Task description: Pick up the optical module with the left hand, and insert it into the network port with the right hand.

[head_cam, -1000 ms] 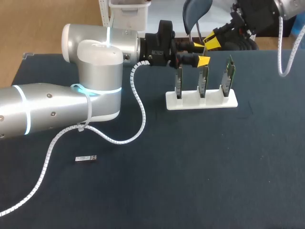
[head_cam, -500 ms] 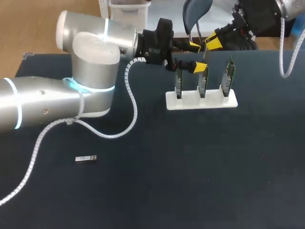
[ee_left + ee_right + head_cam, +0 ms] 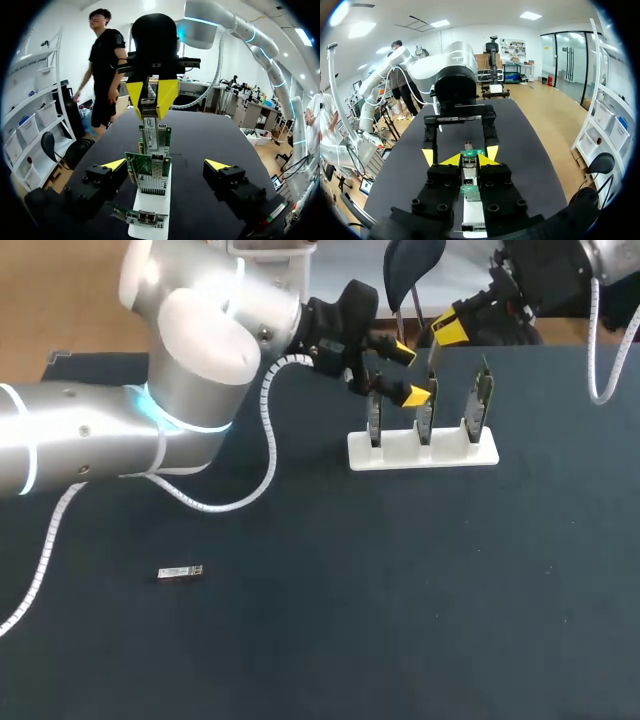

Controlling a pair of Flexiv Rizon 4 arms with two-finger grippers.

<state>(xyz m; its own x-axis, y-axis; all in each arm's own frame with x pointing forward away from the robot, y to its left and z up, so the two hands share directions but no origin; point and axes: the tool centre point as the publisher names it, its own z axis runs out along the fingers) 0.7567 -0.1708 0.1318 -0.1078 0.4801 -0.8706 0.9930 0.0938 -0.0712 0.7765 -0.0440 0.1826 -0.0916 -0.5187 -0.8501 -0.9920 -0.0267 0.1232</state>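
Dark table (image 3: 400, 590): white rack (image 3: 422, 451), optical module (image 3: 181, 572) well apart.

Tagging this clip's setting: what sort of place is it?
Probably a robotics lab test bench: a dark table carries a white stand with three upright network cards, and the robot's right hand grips an optical module.

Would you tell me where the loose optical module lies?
In the head view, the loose optical module lies flat at the table's left, far from the white stand.
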